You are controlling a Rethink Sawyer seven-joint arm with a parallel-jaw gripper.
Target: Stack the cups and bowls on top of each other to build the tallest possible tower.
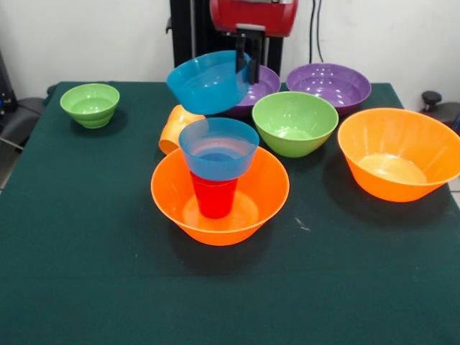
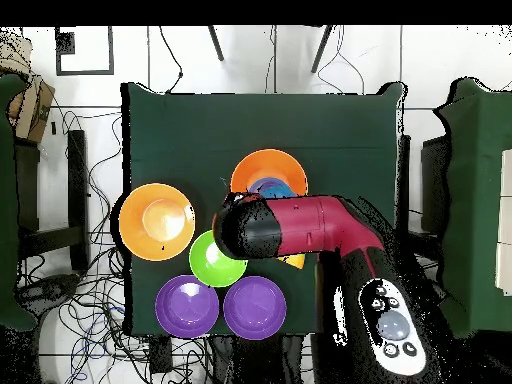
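Gripper (image 1: 246,66) clamped on rim of tilted blue bowl (image 1: 208,82), held in air at 12 o'clock above tower (image 1: 219,188). Tower: orange bowl base, upright red cup (image 1: 214,195), second blue bowl (image 1: 218,147) on top. Orange cup (image 1: 175,127) on its side at 11 o'clock of tower, just behind.

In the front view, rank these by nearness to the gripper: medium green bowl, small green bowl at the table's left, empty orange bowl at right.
From the gripper:
1. Medium green bowl, just below right.
2. Empty orange bowl, right edge.
3. Small green bowl, far left.

8 bowls (image 1: 295,122) and 2 cups (image 1: 213,194).
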